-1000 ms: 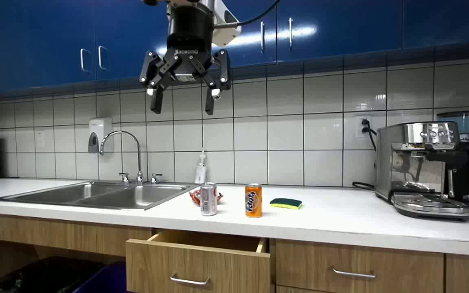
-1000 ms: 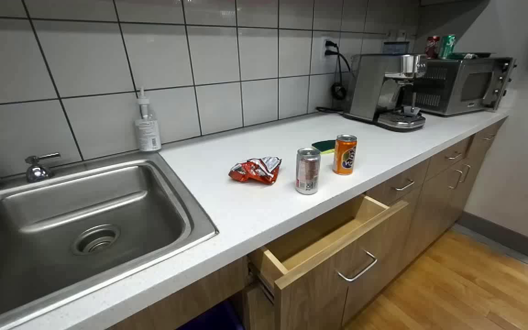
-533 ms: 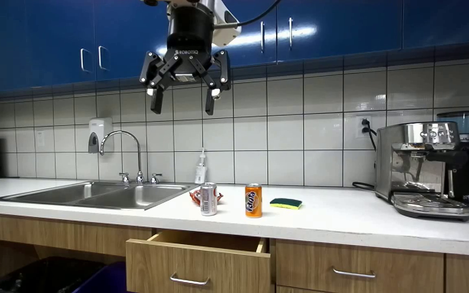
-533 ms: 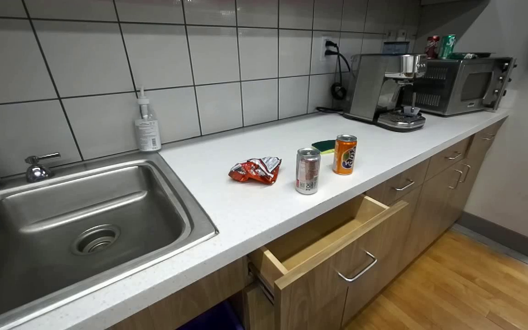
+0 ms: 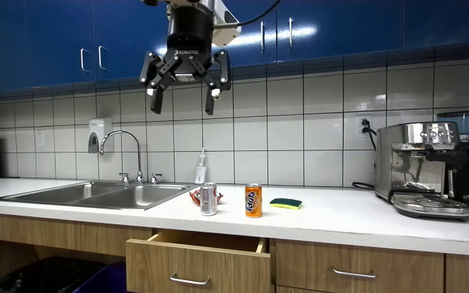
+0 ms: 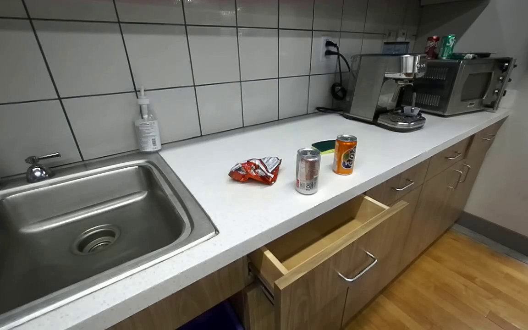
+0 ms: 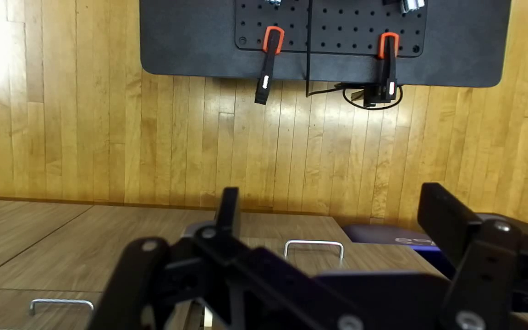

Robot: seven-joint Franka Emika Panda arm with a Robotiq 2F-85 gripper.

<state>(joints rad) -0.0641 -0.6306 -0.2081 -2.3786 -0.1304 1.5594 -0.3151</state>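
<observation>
My gripper [image 5: 182, 109] is open, points down and holds nothing, high above the counter. Its fingers also show apart in the wrist view [image 7: 331, 195]. Below it on the counter stand a silver can [image 5: 209, 199] and an orange Fanta can [image 5: 253, 200], both upright. A crumpled red wrapper [image 6: 255, 170] lies beside the silver can. A green and yellow sponge [image 5: 286, 203] lies near the orange can, partly hidden behind it in an exterior view [image 6: 324, 146]. The drawer [image 5: 198, 264] under the cans is pulled open. Its handle [image 7: 314, 242] shows between the fingers in the wrist view.
A steel sink [image 5: 108, 195] with a tap [image 5: 139, 158] and a soap bottle [image 5: 200, 169] are at one side. A coffee machine [image 5: 417, 162] and a microwave [image 6: 461, 87] stand at the other. Blue cabinets [image 5: 336, 28] hang behind the arm. A purple bin [image 5: 106, 278] is under the counter.
</observation>
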